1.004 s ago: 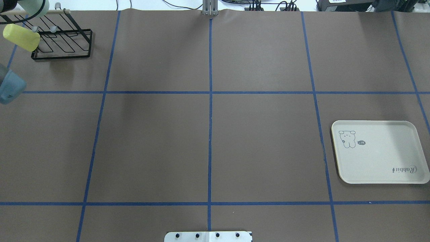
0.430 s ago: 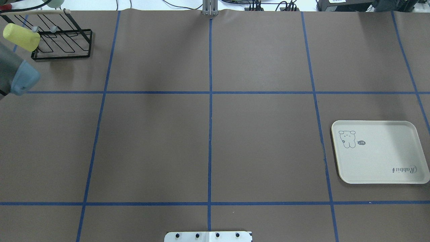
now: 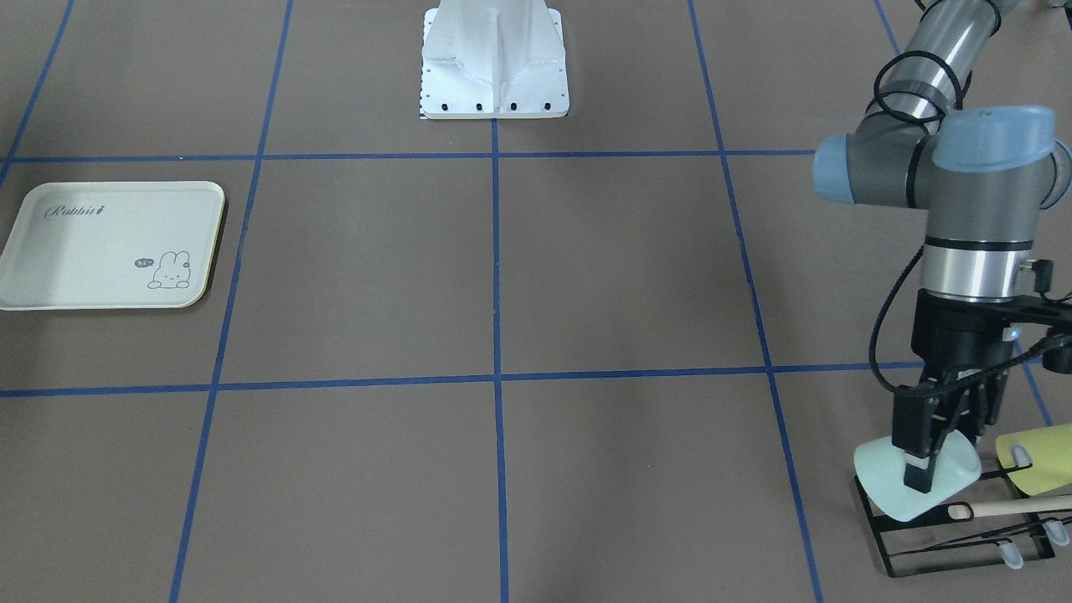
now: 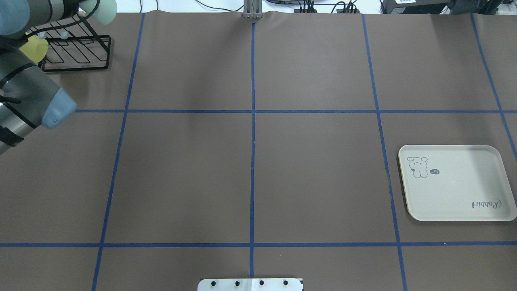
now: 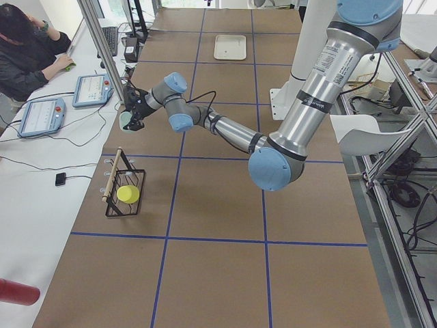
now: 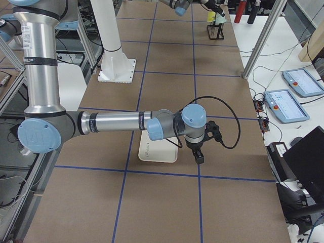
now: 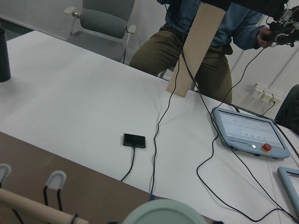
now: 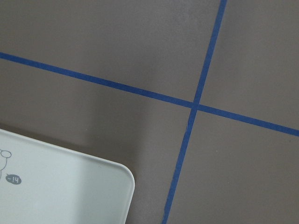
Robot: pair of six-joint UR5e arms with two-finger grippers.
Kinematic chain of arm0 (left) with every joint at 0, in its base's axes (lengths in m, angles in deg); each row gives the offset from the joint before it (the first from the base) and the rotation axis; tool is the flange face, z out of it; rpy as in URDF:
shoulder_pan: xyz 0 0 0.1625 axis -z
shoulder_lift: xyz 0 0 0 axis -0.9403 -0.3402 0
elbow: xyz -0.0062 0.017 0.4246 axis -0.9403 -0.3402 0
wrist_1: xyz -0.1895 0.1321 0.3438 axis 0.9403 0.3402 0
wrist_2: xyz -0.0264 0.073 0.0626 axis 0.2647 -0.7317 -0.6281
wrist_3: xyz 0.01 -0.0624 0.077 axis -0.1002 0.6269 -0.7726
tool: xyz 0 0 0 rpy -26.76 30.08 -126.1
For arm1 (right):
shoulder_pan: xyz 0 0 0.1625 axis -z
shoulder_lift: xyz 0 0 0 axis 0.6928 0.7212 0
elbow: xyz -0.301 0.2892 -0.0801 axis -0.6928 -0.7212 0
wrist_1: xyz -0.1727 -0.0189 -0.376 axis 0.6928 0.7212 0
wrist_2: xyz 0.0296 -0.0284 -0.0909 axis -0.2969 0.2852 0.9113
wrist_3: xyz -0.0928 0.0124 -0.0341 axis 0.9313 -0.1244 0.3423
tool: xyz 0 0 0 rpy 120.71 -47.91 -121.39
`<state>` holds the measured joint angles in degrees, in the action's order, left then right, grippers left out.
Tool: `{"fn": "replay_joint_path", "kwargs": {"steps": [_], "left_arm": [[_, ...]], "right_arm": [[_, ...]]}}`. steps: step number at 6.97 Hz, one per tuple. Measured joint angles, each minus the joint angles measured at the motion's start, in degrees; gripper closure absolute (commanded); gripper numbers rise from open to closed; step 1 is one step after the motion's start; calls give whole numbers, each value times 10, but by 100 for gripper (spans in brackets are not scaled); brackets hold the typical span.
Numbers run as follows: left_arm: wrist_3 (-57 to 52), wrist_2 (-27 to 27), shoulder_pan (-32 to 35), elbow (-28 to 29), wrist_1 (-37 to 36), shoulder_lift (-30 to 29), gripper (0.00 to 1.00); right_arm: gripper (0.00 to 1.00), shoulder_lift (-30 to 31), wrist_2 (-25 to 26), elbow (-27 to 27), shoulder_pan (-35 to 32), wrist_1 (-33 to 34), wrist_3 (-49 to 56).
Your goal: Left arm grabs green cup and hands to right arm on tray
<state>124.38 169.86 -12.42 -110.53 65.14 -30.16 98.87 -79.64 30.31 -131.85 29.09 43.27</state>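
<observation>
My left gripper (image 3: 923, 469) is closed around the body of the pale mint-green cup (image 3: 879, 487) and holds it tilted just above the corner of the black wire rack (image 3: 963, 544). The cup also shows at the top left of the overhead view (image 4: 106, 10), and its rim shows in the left wrist view (image 7: 163, 215). The cream tray (image 4: 456, 186) lies empty at the right side of the table. My right gripper (image 6: 198, 155) hangs beside the tray (image 6: 158, 152), and it is open. The right wrist view shows only the tray's corner (image 8: 60, 186).
A yellow-green cup (image 3: 1038, 456) hangs on the rack (image 4: 76, 52) by its wooden bar (image 3: 1017, 506). The robot's white base (image 3: 494, 59) stands at the table's middle edge. Operators and teach pendants (image 5: 89, 89) sit beyond the table's far edge.
The left arm has swung further into the overhead view. The green cup has moved right, from over the rack's left end to past its right corner.
</observation>
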Motion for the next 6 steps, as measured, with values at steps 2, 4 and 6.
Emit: {"fn": "replay_joint_path", "kwargs": {"steps": [2,4,6], "left_arm": [[60,0,-28,-7,3,-1,65],[122,0,-55,-39,2,-1,65],[188,0,-89,-75,2,-1,64]], "right_arm": [[1,-44,-2,-8,26,-59,-133],[1,-78,-1,-9,82,-177,-344],[1,-104,2,-7,137,-302,-554]]}}
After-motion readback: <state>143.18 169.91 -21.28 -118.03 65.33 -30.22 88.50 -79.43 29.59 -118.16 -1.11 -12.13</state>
